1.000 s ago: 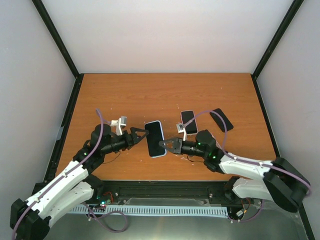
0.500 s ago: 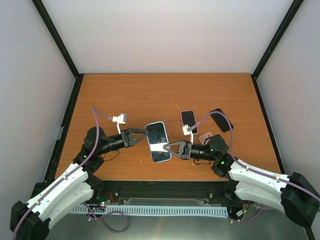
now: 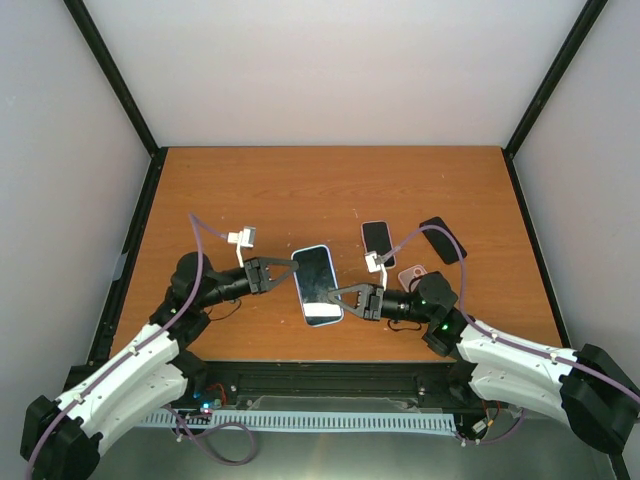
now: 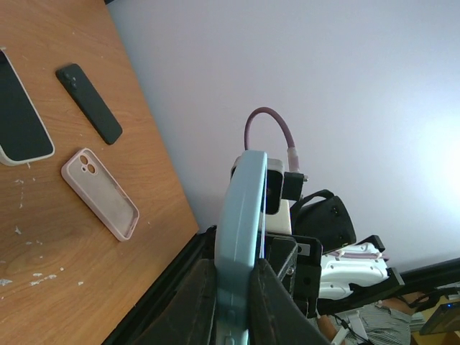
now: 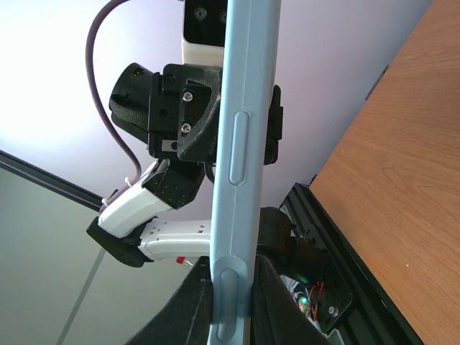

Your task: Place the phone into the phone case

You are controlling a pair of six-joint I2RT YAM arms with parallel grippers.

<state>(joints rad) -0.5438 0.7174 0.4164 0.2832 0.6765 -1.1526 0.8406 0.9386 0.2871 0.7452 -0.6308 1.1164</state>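
A light blue phone case (image 3: pixel 317 285) with the dark-screened phone (image 3: pixel 316 278) lying in it hangs above the table's front middle, held between both arms. My left gripper (image 3: pixel 291 270) is shut on its left edge. My right gripper (image 3: pixel 335 296) is shut on its lower right edge. In the left wrist view the phone case (image 4: pixel 242 215) shows edge-on, pinched by my left gripper (image 4: pixel 235 298). The right wrist view shows the phone case (image 5: pixel 246 144) edge-on too, with side-button bumps, clamped in my right gripper (image 5: pixel 233 302).
On the wooden table (image 3: pixel 250 190) to the right lie a phone in a white case (image 3: pixel 377 239), a dark phone or case (image 3: pixel 443 240) and an empty pink case (image 3: pixel 411 274). The same three are in the left wrist view: white-cased phone (image 4: pixel 20 118), dark one (image 4: pixel 90 104), pink case (image 4: pixel 100 194). Black frame posts (image 3: pixel 110 75) flank the table.
My left gripper has shut on the case's left edge. The right arm carried the cased phone slightly higher, uncovering the pink case.
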